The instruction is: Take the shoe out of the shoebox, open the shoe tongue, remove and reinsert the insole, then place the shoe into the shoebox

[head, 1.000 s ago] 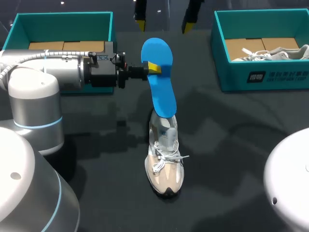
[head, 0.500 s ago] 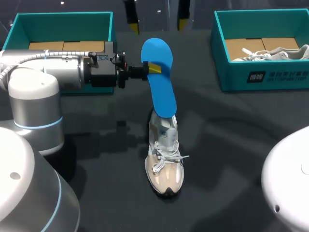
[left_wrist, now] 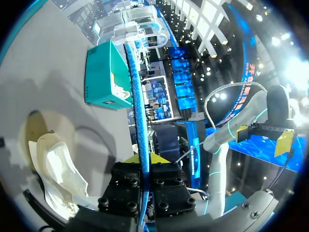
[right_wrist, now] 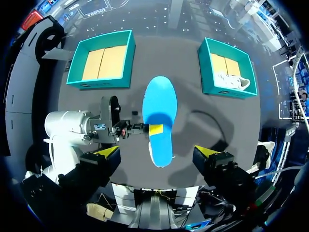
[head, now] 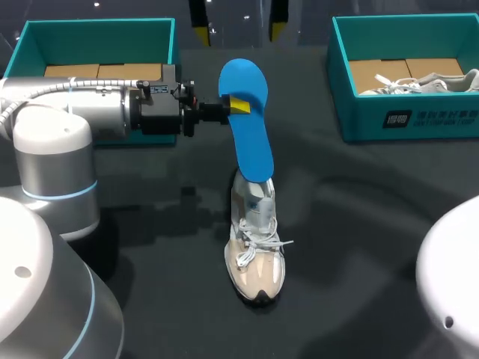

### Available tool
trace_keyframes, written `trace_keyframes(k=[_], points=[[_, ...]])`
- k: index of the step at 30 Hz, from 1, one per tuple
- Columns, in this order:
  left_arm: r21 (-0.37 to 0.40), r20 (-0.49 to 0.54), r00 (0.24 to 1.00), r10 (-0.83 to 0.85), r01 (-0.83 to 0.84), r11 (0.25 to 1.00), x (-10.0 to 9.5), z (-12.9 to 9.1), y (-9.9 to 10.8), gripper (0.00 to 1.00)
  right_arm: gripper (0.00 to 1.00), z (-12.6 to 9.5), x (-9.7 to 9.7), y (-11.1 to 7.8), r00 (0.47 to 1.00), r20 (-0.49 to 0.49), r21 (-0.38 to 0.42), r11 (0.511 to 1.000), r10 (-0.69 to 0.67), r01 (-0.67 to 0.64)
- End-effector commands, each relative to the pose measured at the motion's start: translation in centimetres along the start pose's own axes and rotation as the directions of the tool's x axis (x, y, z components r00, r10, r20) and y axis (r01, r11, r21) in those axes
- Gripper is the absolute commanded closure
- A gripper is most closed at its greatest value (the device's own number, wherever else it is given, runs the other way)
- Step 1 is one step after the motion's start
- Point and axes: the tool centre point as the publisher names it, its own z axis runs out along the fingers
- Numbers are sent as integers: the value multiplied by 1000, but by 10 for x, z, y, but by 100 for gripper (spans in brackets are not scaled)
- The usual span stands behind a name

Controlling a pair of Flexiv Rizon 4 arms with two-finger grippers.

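Ben: Only the right claw (right_wrist: 156, 152) moved. Its yellow tips slid a bit left and farther past the table's (head: 359, 209) far edge. Left arm and insole stayed put.

Kai: grips?

Ben: Right one's spread wide, holding nothing, high over the table. Left claw (head: 238, 105) is pinched on the thin, flat blue insole (head: 248, 138), a long oval held up well above the mesh, white-laced shoe (head: 254, 258). Shoe sits on the dark table, well apart from the teal box (head: 408, 123).

The dark table (head: 359, 224) is lit softly from above; faint shadows are cast left of the shoe (head: 254, 258), and highlights are seen on the left arm (head: 82, 112).
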Motion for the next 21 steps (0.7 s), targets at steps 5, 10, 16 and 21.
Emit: trace_keyframes(k=[5,10,16,21], points=[[0,1,1000,0,0,1000,0,-1,1,100,0,-2,-31,0,968,-249,25,999,26,-20],[0,1,1000,0,0,1000,0,-1,1,100,0,-2,-42,0,916,-401,19,1000,22,-15],[0,1,1000,0,0,1000,0,-1,1,100,0,10,-53,-1,841,-541,13,1000,25,-22],[0,1,1000,0,0,1000,0,-1,1,100,0,24,-58,0,768,-640,1,1000,17,-21]])
